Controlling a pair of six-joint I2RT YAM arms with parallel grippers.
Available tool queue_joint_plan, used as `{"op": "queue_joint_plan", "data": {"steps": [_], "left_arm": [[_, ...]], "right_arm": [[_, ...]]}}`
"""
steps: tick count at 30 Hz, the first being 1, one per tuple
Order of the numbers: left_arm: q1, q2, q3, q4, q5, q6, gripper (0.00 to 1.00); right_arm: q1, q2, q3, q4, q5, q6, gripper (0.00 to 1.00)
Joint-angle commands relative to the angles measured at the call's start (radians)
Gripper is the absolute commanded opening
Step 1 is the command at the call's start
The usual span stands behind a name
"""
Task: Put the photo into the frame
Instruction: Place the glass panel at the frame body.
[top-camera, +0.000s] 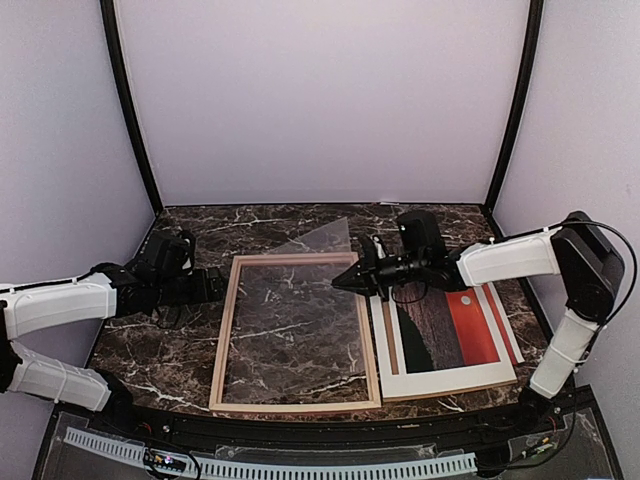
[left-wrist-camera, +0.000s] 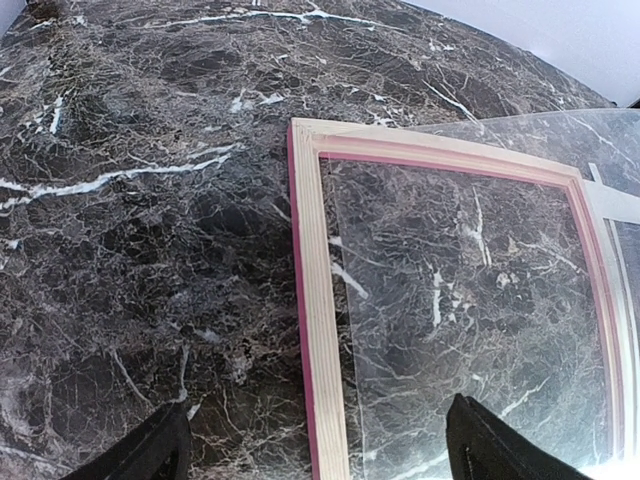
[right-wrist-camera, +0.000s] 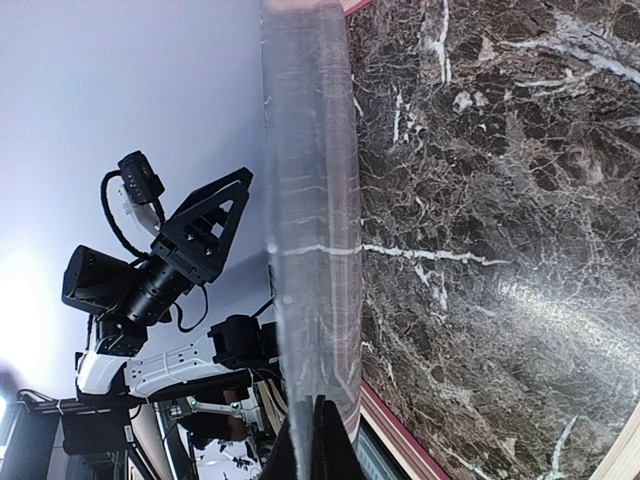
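The frame (top-camera: 228, 330) lies flat on the marble table with its pale wood back up; its pink-red face edge shows in the left wrist view (left-wrist-camera: 318, 340). The photo (top-camera: 455, 335) lies picture side up to the right of the frame, under the right arm. My right gripper (top-camera: 342, 281) is shut on the edge of a clear sheet (top-camera: 322, 240) and holds it tilted over the frame's far right part. In the right wrist view the sheet (right-wrist-camera: 310, 200) runs up from the shut fingertips (right-wrist-camera: 330, 445). My left gripper (left-wrist-camera: 320, 462) is open and empty, above the table just left of the frame's left rail.
A brown strip (top-camera: 390, 340) lies along the photo's left border. Grey walls close in the back and both sides of the table (top-camera: 180, 350). The left arm (top-camera: 60, 305) reaches in low from the left.
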Motion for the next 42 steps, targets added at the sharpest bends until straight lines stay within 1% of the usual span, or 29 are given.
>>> {"op": "queue_joint_plan", "data": {"steps": [1,7,18,25,34,39,42], "left_arm": [[-0.002,-0.011,0.028,-0.019,-0.026,0.016,0.91],[-0.002,-0.019,0.055,-0.047,-0.062,0.028,0.92],[0.015,-0.061,0.091,-0.102,-0.118,0.045,0.94],[0.063,-0.107,0.101,-0.124,-0.135,0.057,0.95],[0.124,-0.157,0.08,-0.137,-0.127,0.056,0.98],[0.133,-0.181,0.067,-0.141,-0.134,0.052,0.98],[0.134,-0.196,0.064,-0.141,-0.143,0.051,0.98]], "right_arm": [[0.005,-0.039,0.031,0.038,-0.021,0.013,0.0],[0.02,-0.052,0.065,0.054,-0.032,0.025,0.0],[0.067,-0.065,0.177,0.018,-0.029,0.001,0.0],[0.114,-0.057,0.252,0.023,-0.022,0.006,0.0],[0.178,0.011,0.355,0.061,-0.036,0.031,0.0],[0.175,0.033,0.346,0.071,-0.024,0.037,0.0],[0.153,0.056,0.297,0.07,-0.009,0.034,0.0]]}}
